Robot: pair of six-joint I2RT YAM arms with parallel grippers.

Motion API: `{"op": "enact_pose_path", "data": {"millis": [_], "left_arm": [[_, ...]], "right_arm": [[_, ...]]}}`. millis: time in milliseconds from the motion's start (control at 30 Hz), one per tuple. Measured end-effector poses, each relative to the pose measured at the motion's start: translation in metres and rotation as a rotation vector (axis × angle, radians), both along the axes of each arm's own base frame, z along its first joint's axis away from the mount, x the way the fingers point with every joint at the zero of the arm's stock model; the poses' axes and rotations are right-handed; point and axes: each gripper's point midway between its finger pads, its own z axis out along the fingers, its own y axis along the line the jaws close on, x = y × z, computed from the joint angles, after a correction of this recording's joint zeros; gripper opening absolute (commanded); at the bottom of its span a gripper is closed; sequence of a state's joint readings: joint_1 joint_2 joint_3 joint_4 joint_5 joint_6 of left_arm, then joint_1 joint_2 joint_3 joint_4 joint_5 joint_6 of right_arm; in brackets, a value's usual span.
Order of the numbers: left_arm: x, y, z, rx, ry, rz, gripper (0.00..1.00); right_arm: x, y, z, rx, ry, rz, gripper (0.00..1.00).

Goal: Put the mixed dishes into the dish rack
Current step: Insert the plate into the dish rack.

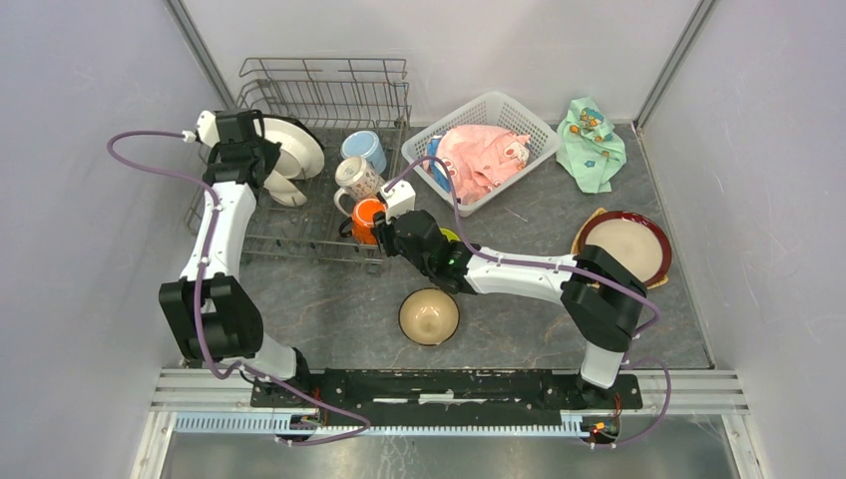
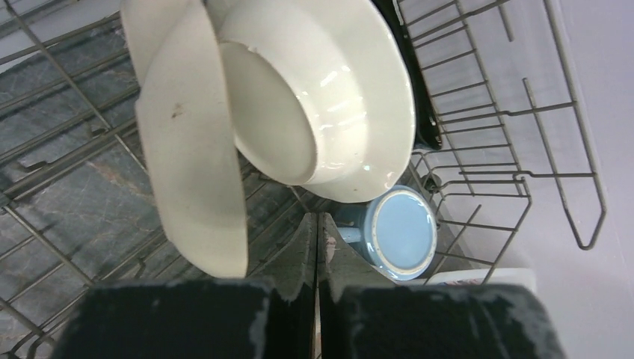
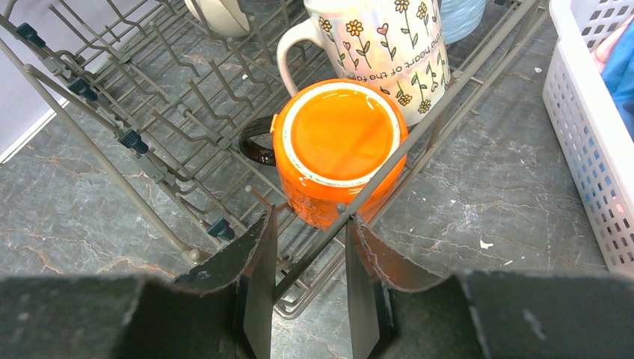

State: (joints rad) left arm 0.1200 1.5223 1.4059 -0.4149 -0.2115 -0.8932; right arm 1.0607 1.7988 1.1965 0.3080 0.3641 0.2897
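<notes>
Left gripper (image 2: 317, 241): jaws closed, empty; white plate (image 2: 336, 82) just ahead, light-blue mug (image 2: 404, 232) ahead-right, both inside dish rack (image 3: 133, 140); right gripper (image 3: 310, 271): jaws part-open astride a rack wire; orange mug (image 3: 340, 146), inverted, just beyond tips.

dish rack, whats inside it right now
Two white dishes, a light-blue mug, a flowered white mug, an orange mug. A dark dish behind the white ones shows only an edge; the rest is covered.
</notes>
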Motion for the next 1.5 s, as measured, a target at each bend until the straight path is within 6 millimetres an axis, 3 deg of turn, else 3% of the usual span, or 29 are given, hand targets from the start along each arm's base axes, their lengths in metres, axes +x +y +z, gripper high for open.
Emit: {"op": "enact_pose_path", "data": {"millis": [67, 233, 467, 733, 867, 967, 1200, 1500], "left_arm": [[-0.004, 0.000, -0.006, 0.000, 0.013, 0.002, 0.09], [-0.004, 0.000, -0.001, 0.018, 0.014, -0.011, 0.42], [-0.010, 0.014, 0.034, 0.175, -0.001, -0.026, 0.64], [-0.036, 0.044, 0.045, 0.308, 0.061, -0.004, 0.71], [-0.039, 0.065, 0.031, 0.281, 0.100, -0.023, 0.73], [-0.036, 0.073, 0.018, 0.242, 0.109, -0.051, 0.81], [-0.022, 0.056, -0.006, 0.192, 0.098, -0.184, 0.86], [-0.010, 0.055, -0.036, 0.153, 0.121, -0.223, 0.86]], "right_arm": [[0.000, 0.000, 0.000, 0.000, 0.000, 0.000, 0.05], [0.000, 0.000, 0.000, 0.000, 0.000, 0.000, 0.05], [0.000, 0.000, 0.000, 0.000, 0.000, 0.000, 0.05], [0.000, 0.000, 0.000, 0.000, 0.000, 0.000, 0.11], [0.000, 0.000, 0.000, 0.000, 0.000, 0.000, 0.15], [0.000, 0.000, 0.001, 0.001, 0.000, 0.000, 0.16], [0.000, 0.000, 0.000, 0.000, 0.000, 0.000, 0.19], [0.000, 0.000, 0.000, -0.001, -0.001, 0.002, 0.21]]}}
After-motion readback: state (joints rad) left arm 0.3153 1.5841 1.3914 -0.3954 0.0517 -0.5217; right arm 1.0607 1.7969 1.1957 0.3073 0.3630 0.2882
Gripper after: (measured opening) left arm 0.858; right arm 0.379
